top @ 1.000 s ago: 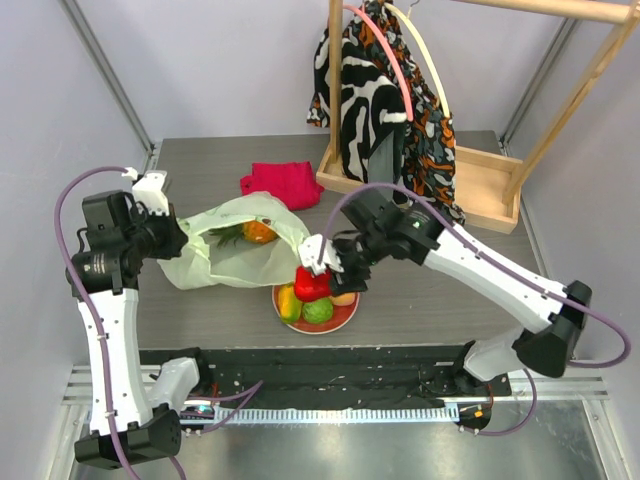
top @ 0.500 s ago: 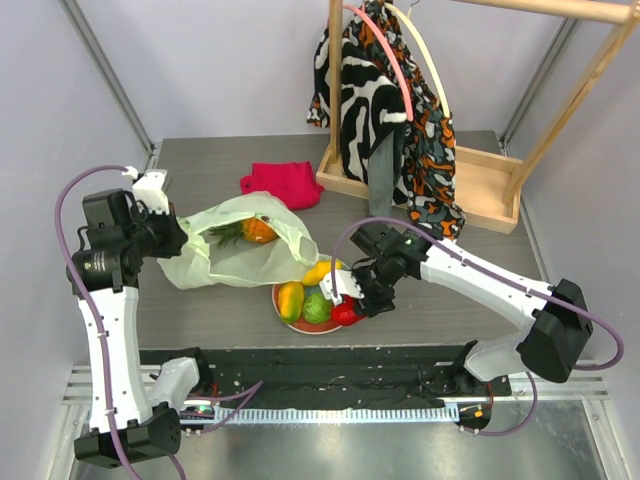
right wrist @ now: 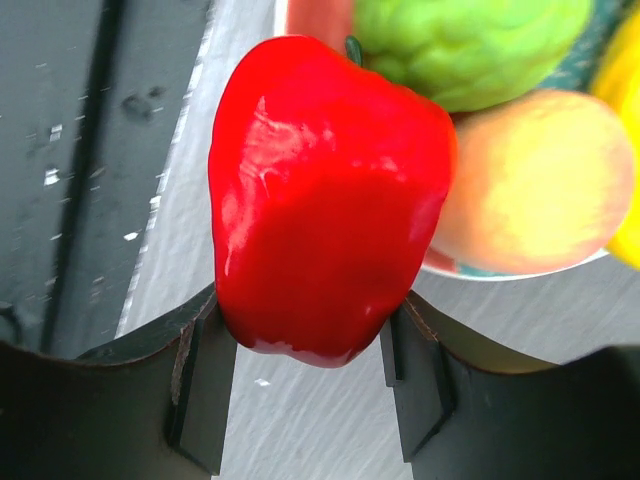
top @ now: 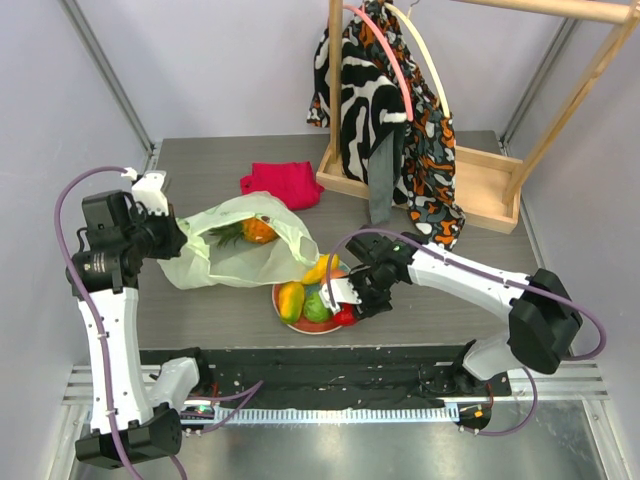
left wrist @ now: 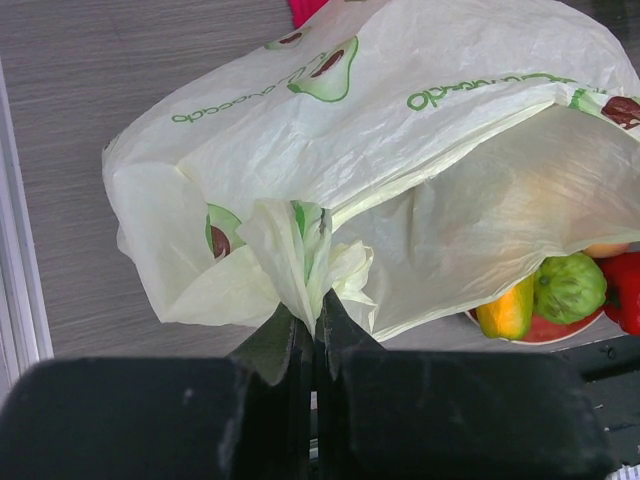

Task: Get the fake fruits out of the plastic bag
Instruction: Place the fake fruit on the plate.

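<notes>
Your left arm stands at the left of the overhead view. Its jaws are clenched on a gathered fold of the plastic bag. In the left wrist view that fold rises straight out of the closed jaws at bottom centre.

The bag is pale yellow-green with avocado prints. It lies on the grey counter left of centre, with its mouth gaping toward the right. Inside the mouth you can see a small pineapple, its green leaves pointing left.

Your right arm reaches in from the lower right to a red plate at the near edge of the counter, just below the bag's mouth. Its jaws are grasping a red pepper, one finger pressed against each side. The pepper is at the lower right rim of the plate. You cannot tell whether it rests there or hangs just above.

On the plate sit a yellow-orange mango, a green fruit and a yellow lemon-like fruit. A peach shows just beside the pepper in the right wrist view.

A red folded cloth lies above the bag. A wooden rack with a patterned garment fills the upper right.
</notes>
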Tool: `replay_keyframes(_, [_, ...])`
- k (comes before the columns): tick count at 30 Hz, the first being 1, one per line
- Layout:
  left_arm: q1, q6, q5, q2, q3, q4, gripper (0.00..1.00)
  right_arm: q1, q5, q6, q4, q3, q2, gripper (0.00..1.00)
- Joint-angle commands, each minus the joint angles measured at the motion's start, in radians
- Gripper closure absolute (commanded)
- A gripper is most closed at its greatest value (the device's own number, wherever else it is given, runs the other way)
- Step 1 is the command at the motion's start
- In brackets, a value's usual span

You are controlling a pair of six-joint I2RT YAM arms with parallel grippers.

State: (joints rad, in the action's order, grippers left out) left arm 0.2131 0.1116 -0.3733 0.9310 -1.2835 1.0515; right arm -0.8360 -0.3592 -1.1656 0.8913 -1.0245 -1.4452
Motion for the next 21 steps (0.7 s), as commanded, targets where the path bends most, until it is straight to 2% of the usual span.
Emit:
replay_keyframes(1, [0.012, 0.002, -0.003, -0.011, 0.006, -0.010, 1.00, -0.005, 0.025, -0.016, -0.091, -0.014, -0.027, 0.65])
replay_keyframes(4, [0.015, -0.001, -0.009, -0.011, 0.015, -0.007, 1.00, -0.005, 0.026, -0.008, -0.114, -0.019, -0.043, 0.64])
replay_keyframes(11, [0.017, -0.006, -0.024, -0.014, 0.032, -0.013, 1.00, -0.005, 0.046, -0.020, -0.169, 0.010, -0.049, 0.53])
replay_keyframes(16, [0.019, -0.006, -0.036, -0.009, 0.035, -0.016, 1.00, -0.005, 0.046, -0.037, -0.176, 0.043, -0.034, 0.31])
replay_keyframes(18, [0.019, -0.006, -0.039, -0.009, 0.035, -0.021, 1.00, -0.005, 0.046, -0.039, -0.178, 0.052, -0.027, 0.08])
replay_keyframes(21, [0.019, -0.016, -0.050, -0.006, 0.033, -0.028, 1.00, -0.003, 0.037, -0.028, -0.180, 0.061, -0.024, 0.03])
